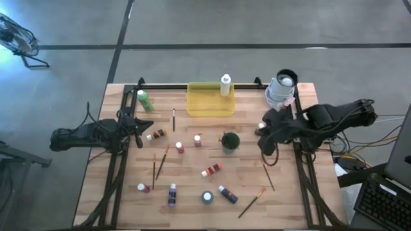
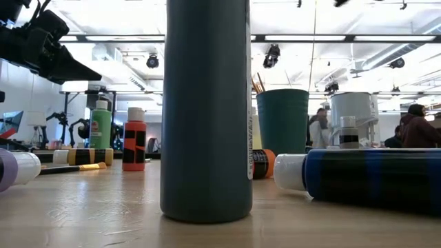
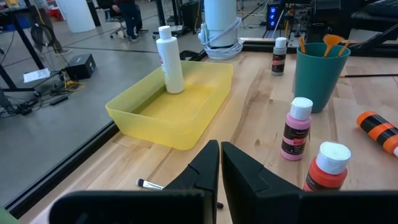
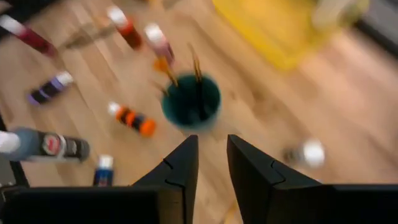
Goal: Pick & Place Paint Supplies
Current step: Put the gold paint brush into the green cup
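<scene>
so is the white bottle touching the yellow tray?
Touching. The left wrist view shows the white bottle standing upright on the floor of the yellow tray; the high view places it in the tray's far right corner.

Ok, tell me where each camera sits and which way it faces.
High: overhead, straight down on the table; both arms show.
Low: table height, level past a grey bottle; one arm shows, upper left.
Left wrist: behind the shut left gripper, facing the yellow tray.
Right wrist: above the cup, past the right gripper.
Shared: both wrist views show tray and cup.
</scene>
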You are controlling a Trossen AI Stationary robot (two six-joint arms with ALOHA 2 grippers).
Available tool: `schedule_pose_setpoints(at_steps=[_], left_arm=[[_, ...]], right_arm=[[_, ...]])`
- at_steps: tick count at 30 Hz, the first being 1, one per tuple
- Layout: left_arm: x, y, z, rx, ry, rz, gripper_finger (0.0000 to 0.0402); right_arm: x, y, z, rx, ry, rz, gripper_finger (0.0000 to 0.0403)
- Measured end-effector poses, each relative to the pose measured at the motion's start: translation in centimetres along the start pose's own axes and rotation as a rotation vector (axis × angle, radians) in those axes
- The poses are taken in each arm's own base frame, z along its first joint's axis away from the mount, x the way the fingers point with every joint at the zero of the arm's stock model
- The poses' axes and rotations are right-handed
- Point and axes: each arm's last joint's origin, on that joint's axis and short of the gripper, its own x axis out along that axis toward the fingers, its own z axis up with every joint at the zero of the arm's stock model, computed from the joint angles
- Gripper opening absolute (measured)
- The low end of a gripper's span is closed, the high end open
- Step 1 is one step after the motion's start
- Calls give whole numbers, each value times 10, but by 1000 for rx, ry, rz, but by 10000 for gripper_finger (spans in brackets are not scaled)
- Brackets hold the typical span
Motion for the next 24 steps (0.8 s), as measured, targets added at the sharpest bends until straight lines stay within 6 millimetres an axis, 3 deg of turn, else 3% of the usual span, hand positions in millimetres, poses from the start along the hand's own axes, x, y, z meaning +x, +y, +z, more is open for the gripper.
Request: schedule_pose_setpoints(at_steps=[5, 13, 24], left_arm=[[0, 0, 0, 0, 0, 0, 23], [0, 0, 0, 0, 0, 0, 23], [0, 0, 0, 0, 0, 0, 23]], right_arm=[[14, -2, -17, 110, 167, -169, 60], [44, -1, -42, 182, 215, -282, 59], [88, -19, -80, 272, 215, -220, 107]])
